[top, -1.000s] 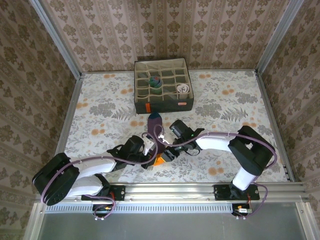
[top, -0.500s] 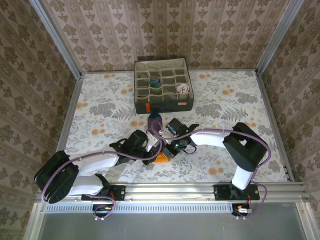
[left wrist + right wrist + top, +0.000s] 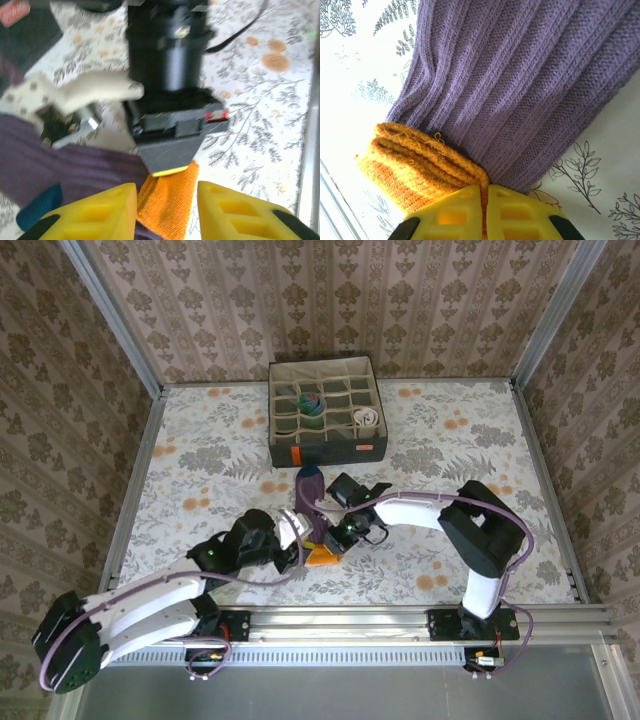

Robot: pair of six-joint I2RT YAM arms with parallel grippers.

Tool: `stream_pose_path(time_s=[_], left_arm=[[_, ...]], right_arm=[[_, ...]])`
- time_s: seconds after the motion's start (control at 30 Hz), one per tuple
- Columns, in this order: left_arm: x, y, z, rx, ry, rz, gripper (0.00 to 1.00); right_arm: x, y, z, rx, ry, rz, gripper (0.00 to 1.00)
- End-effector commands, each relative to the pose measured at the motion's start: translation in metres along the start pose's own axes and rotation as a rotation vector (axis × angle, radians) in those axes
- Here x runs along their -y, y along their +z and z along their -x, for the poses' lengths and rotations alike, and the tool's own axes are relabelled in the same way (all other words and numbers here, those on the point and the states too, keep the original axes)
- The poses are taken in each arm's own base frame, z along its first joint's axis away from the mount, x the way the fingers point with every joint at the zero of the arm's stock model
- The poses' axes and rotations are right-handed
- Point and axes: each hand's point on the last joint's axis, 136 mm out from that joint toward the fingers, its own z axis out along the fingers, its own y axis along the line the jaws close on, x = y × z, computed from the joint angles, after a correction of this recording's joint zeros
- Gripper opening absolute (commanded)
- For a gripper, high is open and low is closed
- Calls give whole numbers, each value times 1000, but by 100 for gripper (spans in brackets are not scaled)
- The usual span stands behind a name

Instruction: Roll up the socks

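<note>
A purple sock with an orange cuff lies on the flowered table, stretched toward the near edge. In the right wrist view my right gripper is shut on the folded orange cuff, with the purple ribbed leg running away from it. My left gripper stands open above the cuff, with both fingers clear of the fabric. The right gripper's dark finger presses on the cuff just ahead. A teal toe patch shows at the lower left.
A grey fabric box with many compartments stands at the back centre. It holds a rolled striped sock and a rolled white sock. Metal rails bound the table, and both arms meet at the front middle.
My right gripper moved in and shut on the orange cuff. My left gripper opened off the cuff, and the left arm drew back toward the near left.
</note>
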Motion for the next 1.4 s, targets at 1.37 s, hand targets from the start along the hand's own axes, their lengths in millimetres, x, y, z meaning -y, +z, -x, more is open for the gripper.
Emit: stream_pose_path(time_s=[1.37], left_arm=[[14,51,-60,-386,592,-42,39]], right_arm=[[26,20,-31,-223,68,-68,9]])
